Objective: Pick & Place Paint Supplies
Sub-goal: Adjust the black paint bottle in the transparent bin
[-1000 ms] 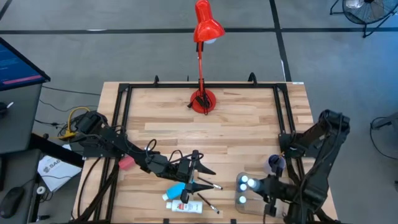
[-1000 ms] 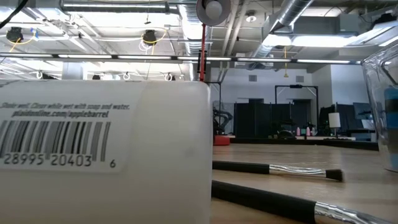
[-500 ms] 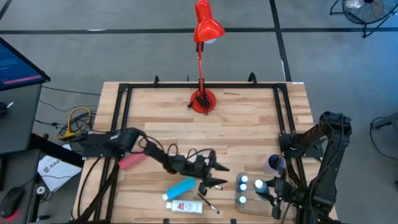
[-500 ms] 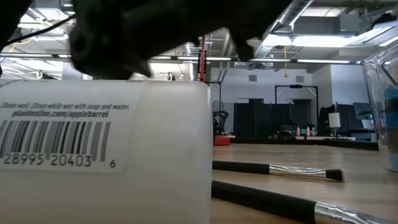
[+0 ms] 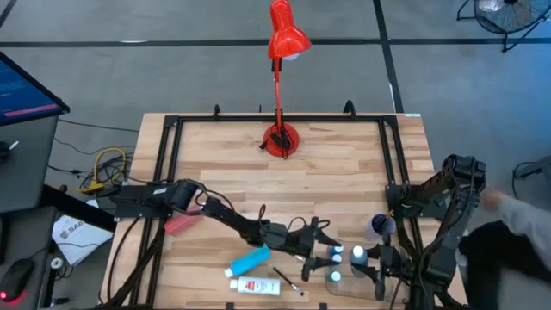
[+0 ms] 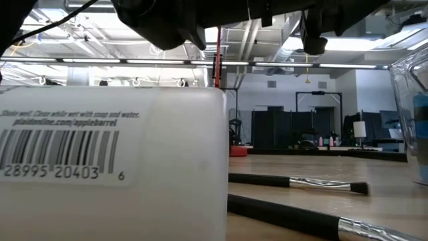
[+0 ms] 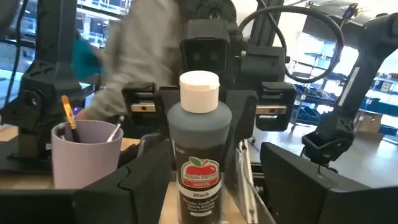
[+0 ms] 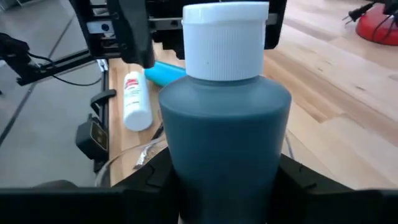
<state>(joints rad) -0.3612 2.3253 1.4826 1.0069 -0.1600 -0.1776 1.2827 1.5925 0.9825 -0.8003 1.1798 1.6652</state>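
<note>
At the table's left front, a pink-red paint supply (image 5: 181, 224) lies by the left arm, and nearer the middle a blue tube (image 5: 251, 258), a white tube (image 5: 254, 286) and two thin paintbrushes (image 5: 289, 281) wait on the wood.

Just right of them, the left gripper (image 5: 320, 255) reaches across to the clear tray (image 5: 347, 269). A black paint bottle (image 7: 199, 155) stands upright ahead of its fingers, which look spread, with a gap showing on one side. This looks like the start of a handover. To do it well, the gripper should move straight on to the bottle, not sideways, before the fingers close, since a drag on the white cap could tip the bottle in the right gripper's hold.

Close on the tray's right, the right gripper (image 5: 376, 263) pinches the same black paint bottle (image 8: 225, 124) by its body, upright. The two grippers face each other closely, so it is safest for the right one to hold the bottle still until the left grips it. The lilac cup (image 5: 381, 226) stands just behind, and a person (image 5: 516, 215) shows at the far right.
</note>
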